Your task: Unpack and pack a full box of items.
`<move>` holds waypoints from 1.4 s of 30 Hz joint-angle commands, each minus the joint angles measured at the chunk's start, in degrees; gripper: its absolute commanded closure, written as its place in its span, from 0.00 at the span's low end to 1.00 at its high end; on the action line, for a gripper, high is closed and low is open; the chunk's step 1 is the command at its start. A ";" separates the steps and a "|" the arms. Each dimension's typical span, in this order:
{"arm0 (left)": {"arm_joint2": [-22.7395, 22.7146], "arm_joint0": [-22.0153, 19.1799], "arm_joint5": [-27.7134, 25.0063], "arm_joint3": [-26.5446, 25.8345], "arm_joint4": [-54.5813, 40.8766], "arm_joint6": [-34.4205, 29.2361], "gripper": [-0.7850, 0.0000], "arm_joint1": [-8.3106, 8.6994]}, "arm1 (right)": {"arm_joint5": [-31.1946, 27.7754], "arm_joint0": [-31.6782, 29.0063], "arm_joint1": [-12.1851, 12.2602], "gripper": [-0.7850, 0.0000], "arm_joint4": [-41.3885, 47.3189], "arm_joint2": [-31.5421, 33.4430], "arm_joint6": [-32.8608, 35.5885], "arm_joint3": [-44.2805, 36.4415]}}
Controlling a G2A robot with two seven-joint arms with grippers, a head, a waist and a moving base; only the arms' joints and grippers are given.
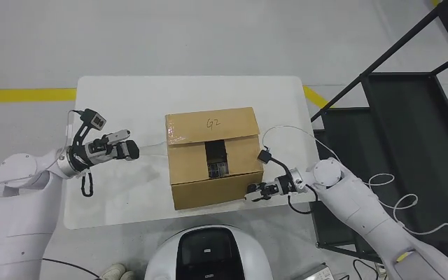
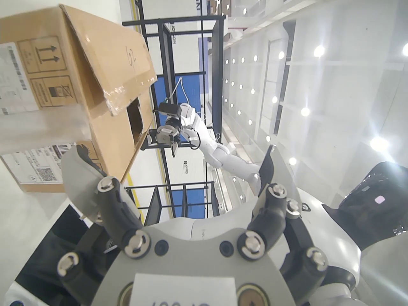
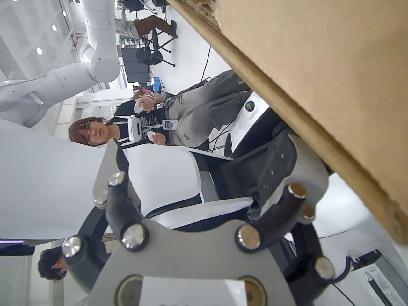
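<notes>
A brown cardboard box (image 1: pixel 212 157) stands in the middle of the white table (image 1: pixel 119 98). Its top flaps are partly folded in, and dark items (image 1: pixel 218 162) show through the gap between them. My left gripper (image 1: pixel 133 150) hovers to the left of the box, apart from it. In the left wrist view this gripper (image 2: pixel 173 173) is open and holds nothing, with the box (image 2: pixel 79 74) ahead. My right gripper (image 1: pixel 253 190) sits at the box's near right corner. It is open (image 3: pixel 197 163), and the cardboard edge (image 3: pixel 287 97) runs close beside one finger (image 3: pixel 280 160).
A black metal stair frame (image 1: pixel 378 119) stands just past the table's right edge. My right wrist camera's white cable (image 1: pixel 287 129) arches over the table to the right of the box. Bare table lies behind the box and to its left.
</notes>
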 commanded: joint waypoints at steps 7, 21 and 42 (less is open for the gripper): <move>6.28 -4.28 4.83 2.28 -3.64 -5.05 0.00 -0.68 | 5.54 -3.64 3.75 0.00 11.81 7.61 5.56 -5.91; 18.28 -10.81 1.06 14.13 -6.32 -0.27 0.00 -3.85 | 9.05 -7.12 5.46 0.00 25.51 18.58 9.08 -4.40; 25.38 -25.78 0.77 29.31 -17.67 -2.76 0.00 -8.93 | 10.10 -6.73 3.61 0.00 23.68 20.46 10.12 -1.97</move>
